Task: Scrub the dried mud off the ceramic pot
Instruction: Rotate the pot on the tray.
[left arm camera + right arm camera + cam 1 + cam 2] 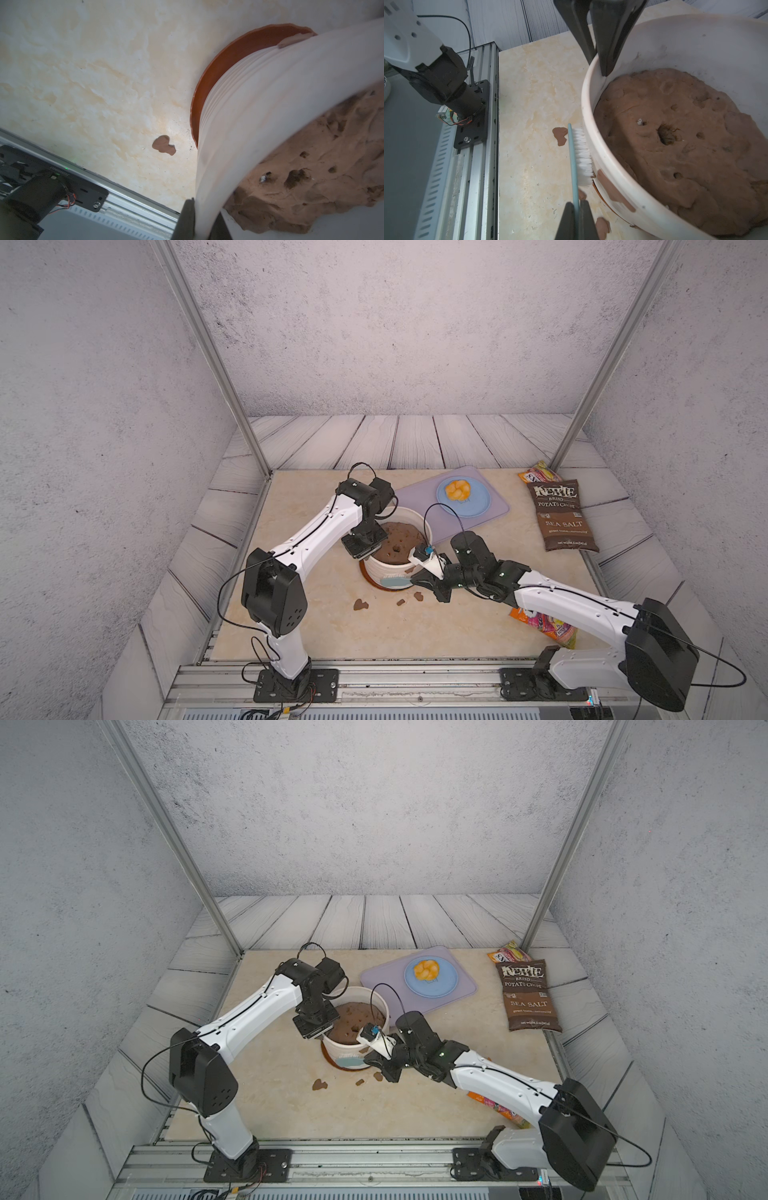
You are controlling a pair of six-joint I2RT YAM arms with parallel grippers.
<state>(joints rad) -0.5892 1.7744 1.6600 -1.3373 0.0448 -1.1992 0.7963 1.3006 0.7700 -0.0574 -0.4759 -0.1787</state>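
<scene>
Found on the cream marbled tabletop: a round reddish-brown saucer, flat brown dried mud flakes nearby, a lilac rectangular mat, a brown potato-chip bag, two bright snack packets.

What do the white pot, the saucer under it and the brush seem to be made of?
The pot looks like ceramic: cream-white, with a thick smooth rim of dull sheen and ribbed sides. The saucer is reddish-brown and matte with a thin rim; terracotta or plastic, I cannot tell. The brush has a thin pale teal back, probably plastic, and fine white bristles, probably synthetic.
</scene>
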